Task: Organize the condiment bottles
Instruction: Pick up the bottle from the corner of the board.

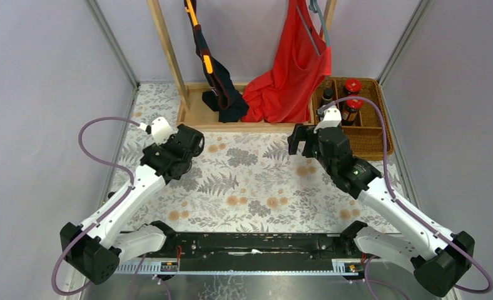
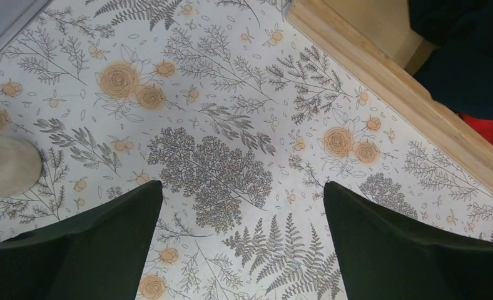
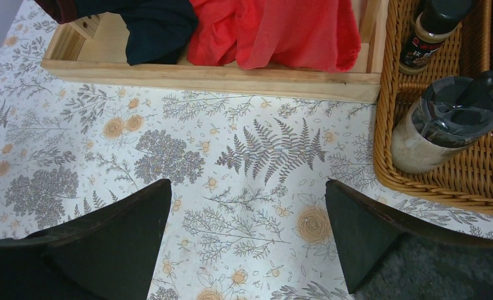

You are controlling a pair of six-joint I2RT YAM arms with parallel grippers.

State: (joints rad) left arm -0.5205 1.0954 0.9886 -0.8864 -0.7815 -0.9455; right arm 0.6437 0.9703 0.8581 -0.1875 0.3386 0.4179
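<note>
The condiment bottles I can see stand in a wicker basket (image 1: 369, 139) at the back right. Two dark jars with red lids (image 1: 352, 86) (image 1: 353, 106) and a small dark black-capped bottle (image 1: 327, 95) are in it. In the right wrist view, a pale translucent black-capped bottle (image 3: 441, 125) stands upright in the basket's (image 3: 381, 147) near corner, with the dark bottle (image 3: 428, 34) behind it. My right gripper (image 3: 247, 194) (image 1: 301, 140) is open and empty over the cloth, just left of the basket. My left gripper (image 2: 244, 194) (image 1: 193, 145) is open and empty over the floral cloth.
A wooden rack base (image 1: 197, 117) runs along the back, with a red apron (image 1: 288, 69) and a dark garment (image 1: 224, 97) hanging into it. Its wooden edge (image 3: 219, 74) lies ahead of the right gripper. A pale rounded shape (image 2: 6, 165) shows at the left wrist view's edge.
</note>
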